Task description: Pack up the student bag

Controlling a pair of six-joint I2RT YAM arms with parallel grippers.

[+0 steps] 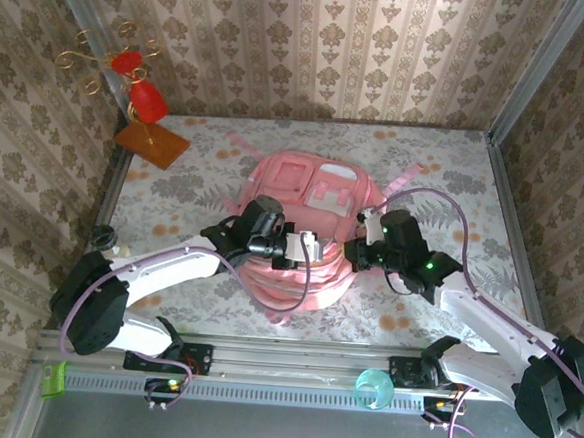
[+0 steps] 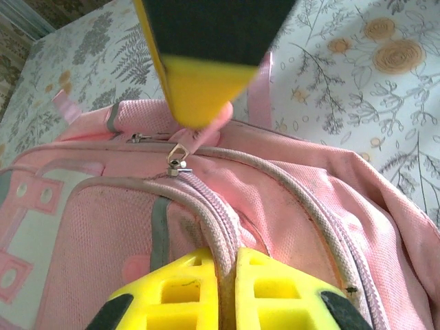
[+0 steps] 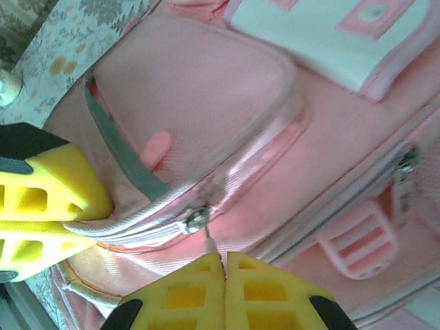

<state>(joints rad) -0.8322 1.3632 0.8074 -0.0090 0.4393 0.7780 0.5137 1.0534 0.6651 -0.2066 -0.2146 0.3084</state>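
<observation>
Pink fabric student bag (image 1: pixel 313 281) is seemingly being unzipped: left gripper (image 2: pixel 227 258) clamping its seam, right gripper (image 3: pixel 225 261) pinching the silver zipper pull (image 3: pixel 199 220), needing steady sliding.

Bag (image 1: pixel 304 195) lies at the middle of the table (image 1: pixel 456 170), between the two arms. The left gripper (image 1: pixel 308 248) sits over the middle of the bag, closed on a seam (image 2: pixel 220 227). The right gripper (image 1: pixel 354 251), just beside it to the right, pinches a zip pull (image 3: pixel 208 240). A stand (image 1: pixel 144 108) occupies the far left corner. A cup (image 1: pixel 372 388) stands before the arm bases, right of centre.
</observation>
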